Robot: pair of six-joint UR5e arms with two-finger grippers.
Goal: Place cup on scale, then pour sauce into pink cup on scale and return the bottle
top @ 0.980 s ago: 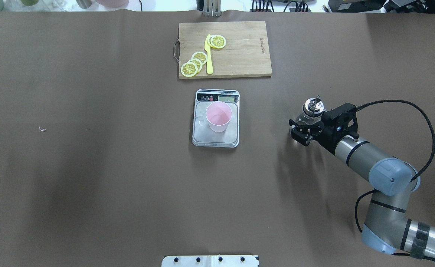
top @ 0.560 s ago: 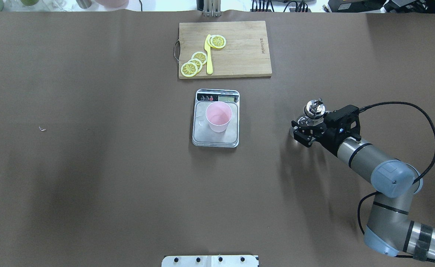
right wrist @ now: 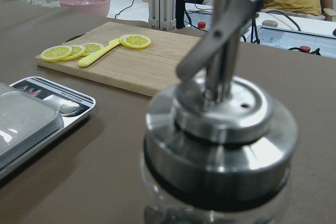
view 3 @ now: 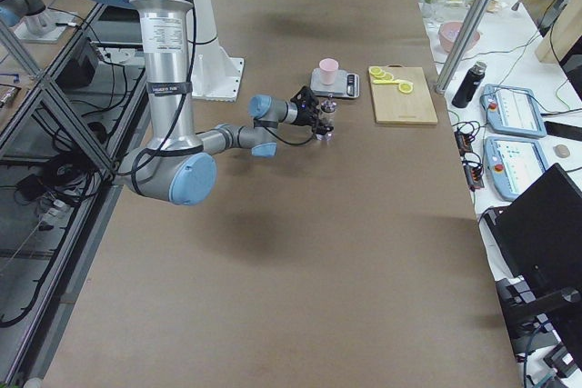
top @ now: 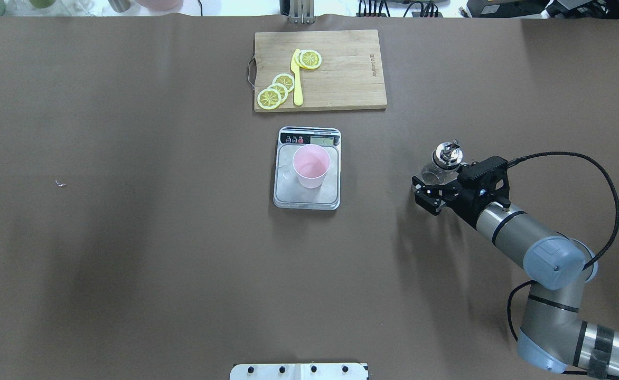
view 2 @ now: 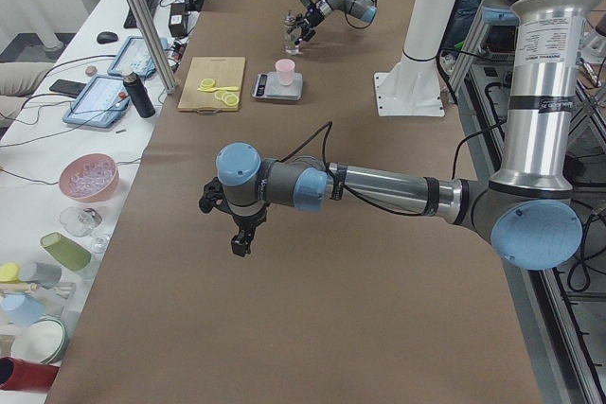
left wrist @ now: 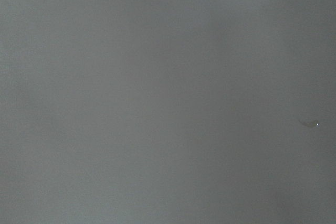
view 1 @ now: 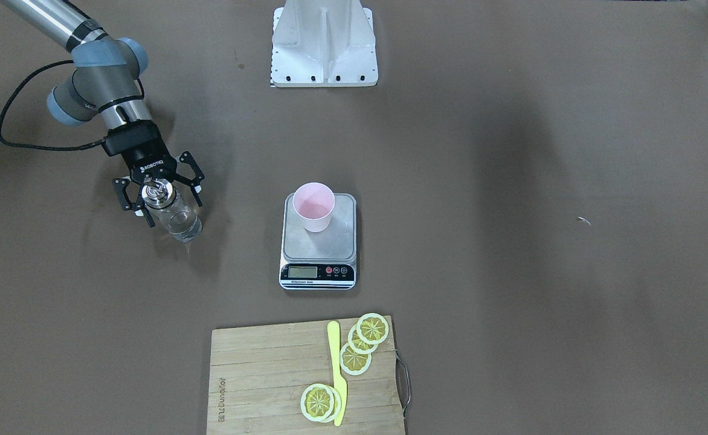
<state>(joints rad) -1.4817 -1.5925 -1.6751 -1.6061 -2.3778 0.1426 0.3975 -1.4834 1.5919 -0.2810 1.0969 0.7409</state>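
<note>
The first step looks done: the pink cup stands upright on the kitchen scale, toward the back of its silver platform, away from the display strip.

My right pincer is spread wide. Its fingers straddle the glass bottle just below the metal pourer cap, with gaps on both sides, so I have hold of nothing. The bottle stands upright on the bench, well apart from the scale on my right side, and some clear sauce shows in its lower part.

I cannot tell whether the pour has happened. The cup's inside looks plain pink, a colourless liquid would hardly show, and the scale's display is too small to read. I am either about to close on the bottle or have just set it down.

My left pincer hangs over bare bench far from everything, and it is fully open.
</note>
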